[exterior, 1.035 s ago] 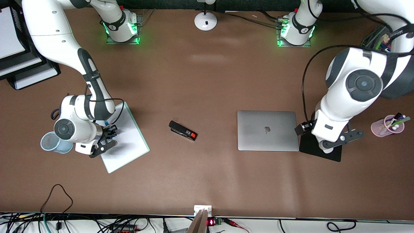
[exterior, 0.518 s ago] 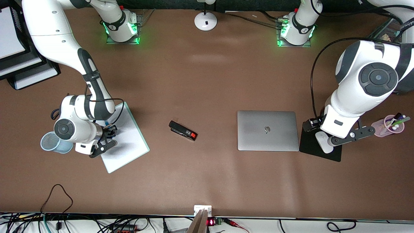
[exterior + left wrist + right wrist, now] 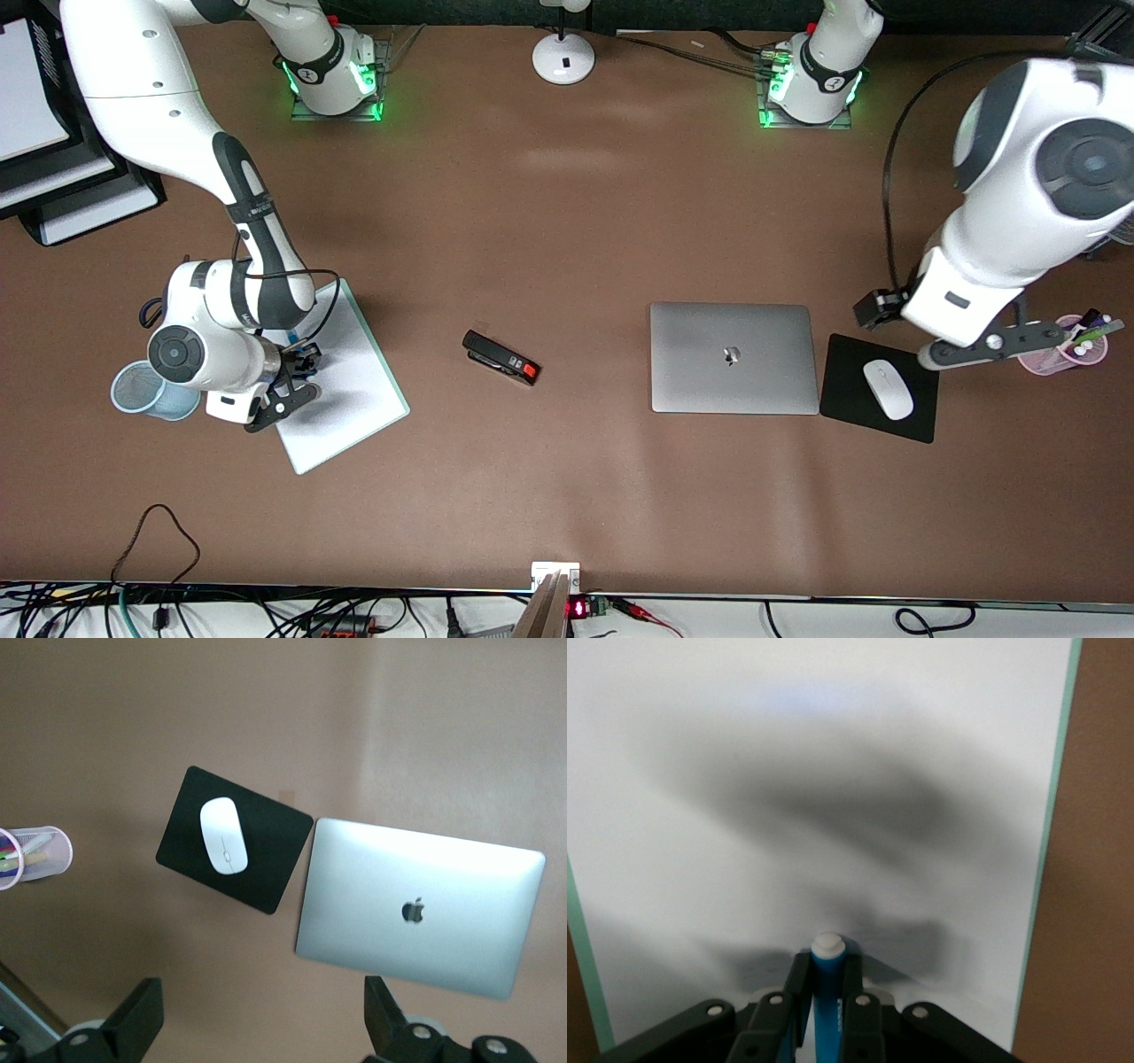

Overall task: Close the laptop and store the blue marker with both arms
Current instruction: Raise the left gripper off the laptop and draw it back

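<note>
Silver-grey, the laptop lies shut on the table, logo up, with the black mouse pad just beside it toward the left arm's end. The left gripper hangs over the table with its fingers spread wide and holding nothing, the pad at its 12 o'clock. The right gripper is clamped on the blue marker over the white clipboard.

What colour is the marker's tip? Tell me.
White, atop the blue marker; clearest in the right wrist view.
</note>
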Available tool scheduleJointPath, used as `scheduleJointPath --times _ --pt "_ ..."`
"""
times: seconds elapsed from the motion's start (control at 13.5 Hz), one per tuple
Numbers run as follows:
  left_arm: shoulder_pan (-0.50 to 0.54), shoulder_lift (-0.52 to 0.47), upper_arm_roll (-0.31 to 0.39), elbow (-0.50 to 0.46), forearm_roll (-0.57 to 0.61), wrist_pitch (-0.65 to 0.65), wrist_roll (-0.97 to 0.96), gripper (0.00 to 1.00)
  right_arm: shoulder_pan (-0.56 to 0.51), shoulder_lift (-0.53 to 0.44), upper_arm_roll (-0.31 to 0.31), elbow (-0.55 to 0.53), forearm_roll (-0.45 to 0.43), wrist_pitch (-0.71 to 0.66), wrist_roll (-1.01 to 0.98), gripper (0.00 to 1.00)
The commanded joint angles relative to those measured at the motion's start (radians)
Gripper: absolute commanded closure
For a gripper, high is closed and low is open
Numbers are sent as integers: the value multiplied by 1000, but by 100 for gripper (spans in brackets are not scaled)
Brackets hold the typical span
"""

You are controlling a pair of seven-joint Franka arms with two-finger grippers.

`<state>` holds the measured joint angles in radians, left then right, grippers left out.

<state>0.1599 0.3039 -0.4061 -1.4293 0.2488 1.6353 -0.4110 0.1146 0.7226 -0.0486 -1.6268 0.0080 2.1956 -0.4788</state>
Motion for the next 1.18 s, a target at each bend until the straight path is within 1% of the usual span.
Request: scheduleJointPath --times 0.0,0.22,0.37,0.44,0.52,0.59,0.74,0.89,1.11 --pt "41 -57 -10 -37 -43 -31 83 0 -10 21 6 8 15 10 -20 82" --pt "53 -78 -10 -49 -58 -54 115 0 -10 23 6 10 17 10 -18 83" --pt "53 -101 -10 -74 -63 -57 120 0 -10 23 6 10 17 10 -18 87" --pt "55 -104 -10 -76 -63 -60 123 0 -10 23 6 10 18 10 -17 91" --pt "55 -105 -10 -77 -65 -71 123 0 -10 21 6 10 18 10 -15 92" --pt "55 -106 -10 -77 -63 -77 123 0 -10 20 4 21 18 9 -14 95" --pt "55 -121 -10 -97 -65 -74 124 0 -10 14 6 60 18 1 -9 97" --pt "56 -126 -10 -102 -66 -74 124 0 -9 6 4 105 17 0 -15 97" --pt "58 -144 -10 -125 -78 -72 124 0 -21 -44 0 113 17 -2 -30 97"
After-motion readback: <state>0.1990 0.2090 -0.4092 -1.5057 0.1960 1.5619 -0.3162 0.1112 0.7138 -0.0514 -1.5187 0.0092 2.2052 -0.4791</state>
